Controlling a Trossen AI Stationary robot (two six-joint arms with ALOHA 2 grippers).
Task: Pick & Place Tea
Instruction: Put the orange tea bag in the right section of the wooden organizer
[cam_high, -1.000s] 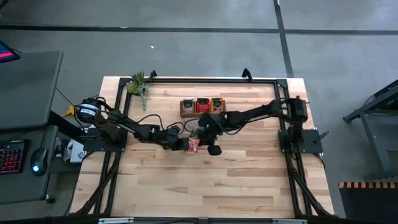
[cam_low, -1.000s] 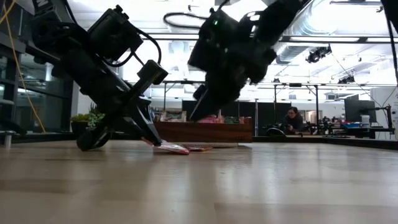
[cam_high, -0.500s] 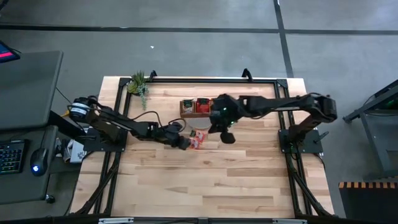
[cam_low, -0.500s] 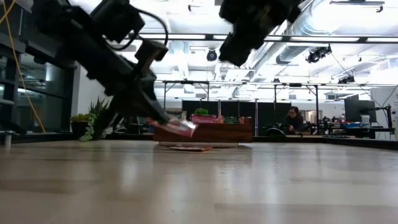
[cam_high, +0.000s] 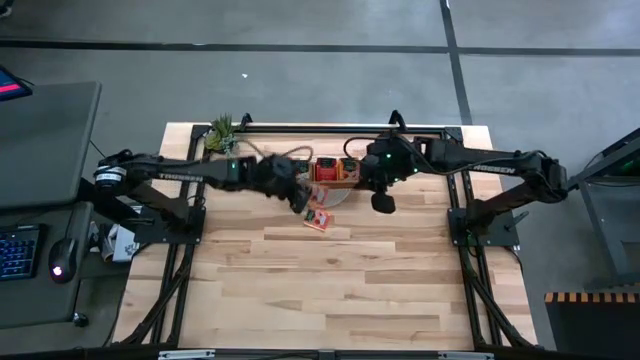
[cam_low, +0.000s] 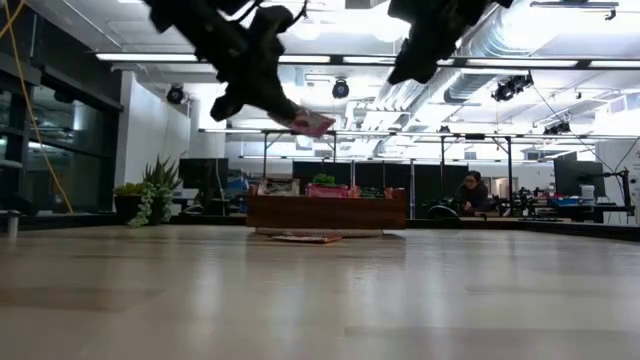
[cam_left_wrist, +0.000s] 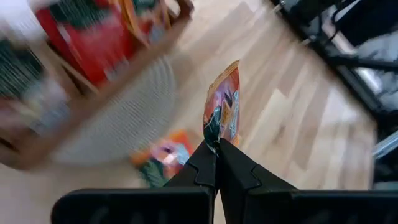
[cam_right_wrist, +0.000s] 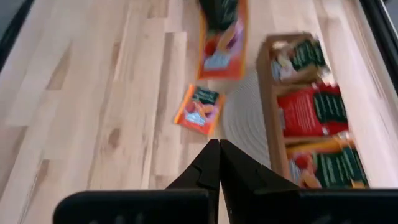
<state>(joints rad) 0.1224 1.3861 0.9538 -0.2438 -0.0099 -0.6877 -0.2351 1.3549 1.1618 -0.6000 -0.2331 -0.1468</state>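
While both arms are hanging high: the wooden table (cam_high: 330, 280) is lying bare in front, inside a black frame.
Room: a big hall with ceiling lights is showing behind, and a person (cam_low: 470, 192) is sitting far back.
Plant: one small green plant (cam_high: 222, 133) is standing at a back corner.
Tray: one brown tray (cam_high: 335, 172) is sitting on a pale round mat (cam_right_wrist: 244, 118); its three boxes are holding tea.
Tea packets: one orange tea packet (cam_left_wrist: 222, 112) is hanging in the air, and one loose packet (cam_high: 319, 219) is lying on the table near the mat.
Left gripper (cam_left_wrist: 216, 149): its jaws are pinching the orange tea packet, above the table beside the tray.
Right gripper (cam_right_wrist: 218, 150): its jaws are closed on nothing, up above the tray's right end.
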